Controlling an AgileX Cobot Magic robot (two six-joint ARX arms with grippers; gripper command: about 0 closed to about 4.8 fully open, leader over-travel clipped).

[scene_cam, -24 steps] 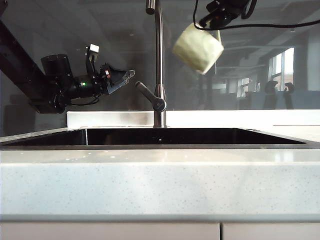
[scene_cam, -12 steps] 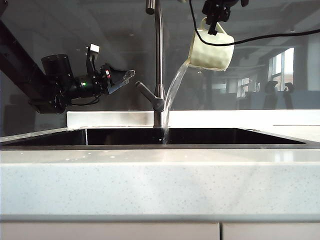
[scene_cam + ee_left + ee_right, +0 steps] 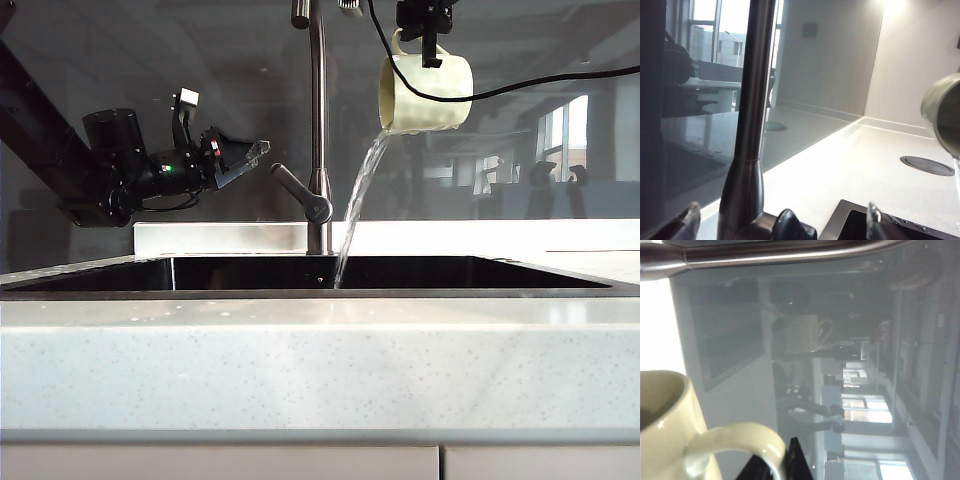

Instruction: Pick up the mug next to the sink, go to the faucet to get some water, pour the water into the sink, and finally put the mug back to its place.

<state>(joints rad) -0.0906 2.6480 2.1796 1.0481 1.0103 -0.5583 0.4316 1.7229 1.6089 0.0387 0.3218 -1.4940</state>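
Right pincer grips mug by handle, tipped sideways right of faucet; water streams into sink. Left pincer open, left of faucet.

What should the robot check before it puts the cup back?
1. Right gripper holds the mug by its handle, high above the sink: ok.
2. Water lands inside the sink: ok.
3. Mug emptied: not ok, water is pouring out now.
4. Mug clear of the faucet: ok, it hangs to the right of it.
5. Left gripper out of the way: ok, open, left of the faucet.
6. Mug's resting spot free: cannot tell, out of view.
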